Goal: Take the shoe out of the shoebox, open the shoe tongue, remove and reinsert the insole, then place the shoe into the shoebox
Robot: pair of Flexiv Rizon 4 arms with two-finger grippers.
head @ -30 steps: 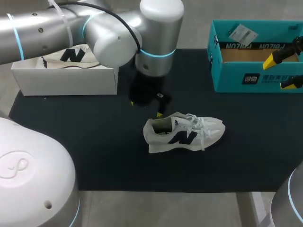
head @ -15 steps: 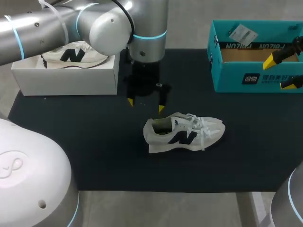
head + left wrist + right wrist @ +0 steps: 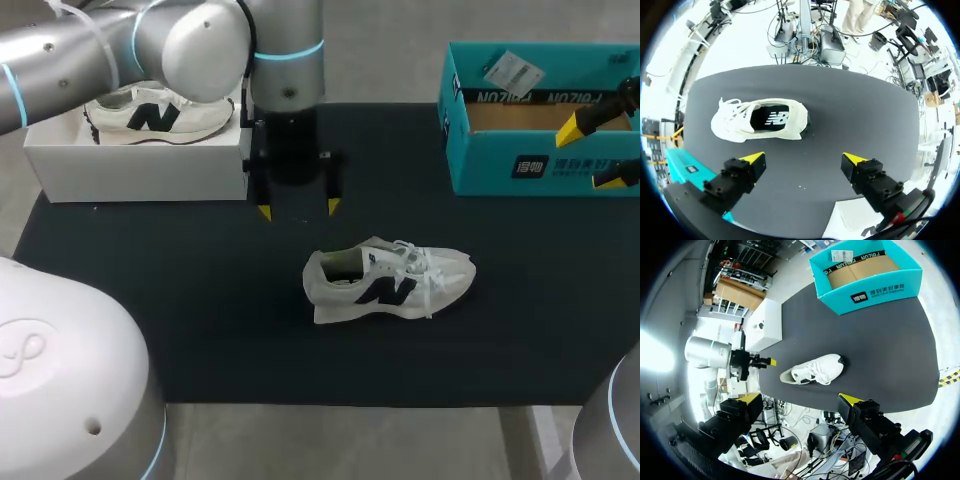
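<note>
The left end effector [image 3: 299,209] has drawn back from the heel of the shoe [image 3: 385,285] toward the white shoebox [image 3: 140,170], and the shoe has not moved. The fingers are spread wide and carry nothing; in the left wrist view the end effector [image 3: 804,159] hangs over the bare mat [image 3: 815,130] with the shoe [image 3: 760,120] ahead of it, apart from both tips.

The shoe stands upright on its sole in the middle of the black mat on the desk, its toe toward the teal shoebox [image 3: 520,165]. Its insole [image 3: 774,119] lies inside and the tongue [image 3: 747,117] looks closed under the laces. A second shoe [image 3: 155,113] rests in the white shoebox.

The right end effector [image 3: 597,152] is held high, apart from the teal shoebox, also spread and empty.

I judge that taking the shoe out is done and opening the tongue comes next. This calls for one end effector to hold the heel steady while the other descends on the tongue and pulls it toward the toe.
</note>
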